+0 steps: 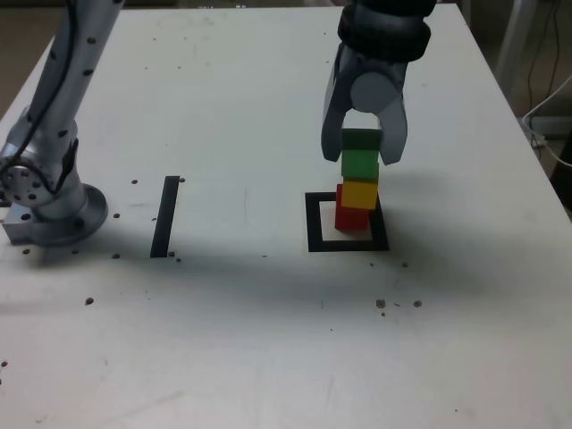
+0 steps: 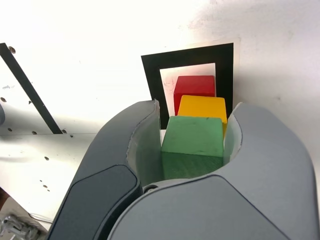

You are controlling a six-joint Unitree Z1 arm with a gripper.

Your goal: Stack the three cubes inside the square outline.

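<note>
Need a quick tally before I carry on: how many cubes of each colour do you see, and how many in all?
Red cube: 1
Yellow cube: 1
Green cube: 1
Total: 3

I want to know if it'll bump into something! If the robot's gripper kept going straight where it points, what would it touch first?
The gripper has the green cube between its fingers, so that leads. Next would probably be the yellow cube, though I can't tell if they already touch.
</note>
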